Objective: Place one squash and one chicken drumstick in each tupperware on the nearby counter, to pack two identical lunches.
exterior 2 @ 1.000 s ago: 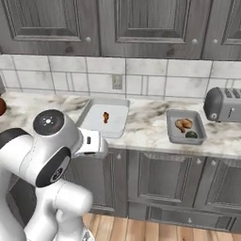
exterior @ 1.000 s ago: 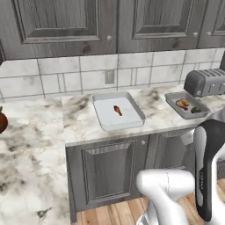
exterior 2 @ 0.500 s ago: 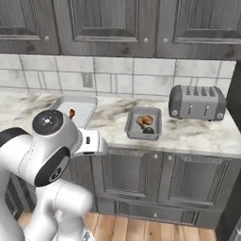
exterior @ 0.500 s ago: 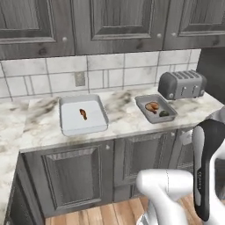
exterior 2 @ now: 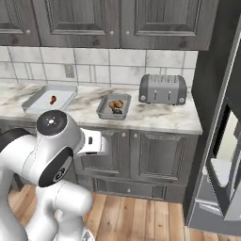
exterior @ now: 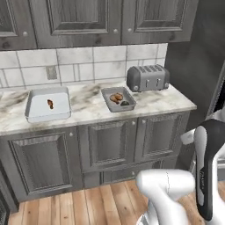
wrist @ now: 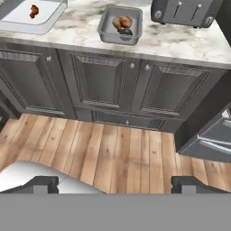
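Fingertips [wrist: 43,182] spread wide, empty; grey tupperware [wrist: 107,36] holds plump golden drumstick [wrist: 122,21], dark squash [wrist: 126,32].

Arm folded close over the base, white links with dark joints: in the left base view the upper arm [exterior: 210,171] stands upright at lower right, in the right base view the rounded shoulder joint [exterior 2: 52,123] sits at lower left. Gripper [wrist: 115,184] held low, looking forward and down. Its two dark fingertips [wrist: 44,184] stand far apart at the bottom of the hand view, jaws wide, nothing between them.
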Robot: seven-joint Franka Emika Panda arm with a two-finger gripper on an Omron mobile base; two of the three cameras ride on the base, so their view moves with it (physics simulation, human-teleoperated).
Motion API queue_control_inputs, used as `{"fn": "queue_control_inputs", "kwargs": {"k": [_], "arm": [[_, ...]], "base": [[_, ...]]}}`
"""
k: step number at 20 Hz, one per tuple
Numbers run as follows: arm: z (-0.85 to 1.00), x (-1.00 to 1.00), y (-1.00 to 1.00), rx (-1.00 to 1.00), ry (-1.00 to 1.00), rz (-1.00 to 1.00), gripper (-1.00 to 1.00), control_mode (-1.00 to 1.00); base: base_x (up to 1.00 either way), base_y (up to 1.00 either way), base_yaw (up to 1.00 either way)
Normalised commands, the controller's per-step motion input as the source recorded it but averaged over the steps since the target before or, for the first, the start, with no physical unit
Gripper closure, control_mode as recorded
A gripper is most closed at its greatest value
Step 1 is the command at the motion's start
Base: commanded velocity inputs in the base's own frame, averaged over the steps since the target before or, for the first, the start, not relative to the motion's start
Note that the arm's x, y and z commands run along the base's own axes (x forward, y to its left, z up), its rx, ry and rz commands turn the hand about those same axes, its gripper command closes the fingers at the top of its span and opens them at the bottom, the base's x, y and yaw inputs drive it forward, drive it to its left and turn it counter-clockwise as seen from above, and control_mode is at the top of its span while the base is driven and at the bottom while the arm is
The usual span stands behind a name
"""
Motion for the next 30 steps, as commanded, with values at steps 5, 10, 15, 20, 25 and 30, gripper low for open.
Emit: {"fn": "queue_control_inputs", "kwargs": {"k": [5,10,15,20,25,30], "arm": [[0.00,0.00,0.00,0.00,0.00,0.00,-1.00,1.00],[0.00,0.00,0.00,0.00,0.00,0.00,-1.00,1.00],[0.00,0.00,0.00,0.00,0.00,0.00,-1.00,1.00],[0.00,0.00,0.00,0.00,0.00,0.00,-1.00,1.00],[0.00,0.00,0.00,0.00,0.00,0.00,-1.00,1.00],[0.00,0.00,0.00,0.00,0.00,0.00,-1.00,1.00]], "base": [[-0.85,-0.46,0.00],[-0.36,-0.77,-0.01],[-0.05,-0.93,-0.02],[-0.04,-1.00,-0.03],[-0.02,-1.00,-0.06],[0.02,-0.86,-0.06]]}}
